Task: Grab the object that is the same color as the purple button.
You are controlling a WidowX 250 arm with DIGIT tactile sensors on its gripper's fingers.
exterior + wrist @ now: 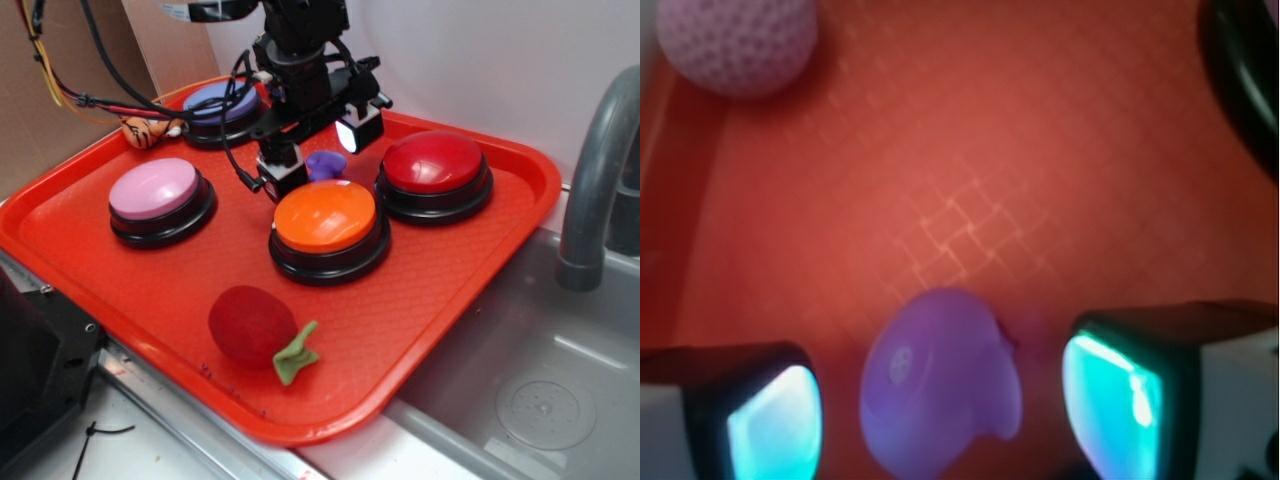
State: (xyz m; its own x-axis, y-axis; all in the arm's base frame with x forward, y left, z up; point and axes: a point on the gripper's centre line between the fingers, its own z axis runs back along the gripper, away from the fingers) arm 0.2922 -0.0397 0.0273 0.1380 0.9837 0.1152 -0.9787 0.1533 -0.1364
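Pincer (940,410) spread, pads either side of purple toy (940,385), no contact visible. Toy sits on red tray (450,260) between orange button (327,216) and purple button (222,101). You've done approach; closing and lifting remain.

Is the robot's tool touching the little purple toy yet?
Apart. In the wrist view the purple toy sits between the tool's two open fingers, with red tray showing as a gap on each side.
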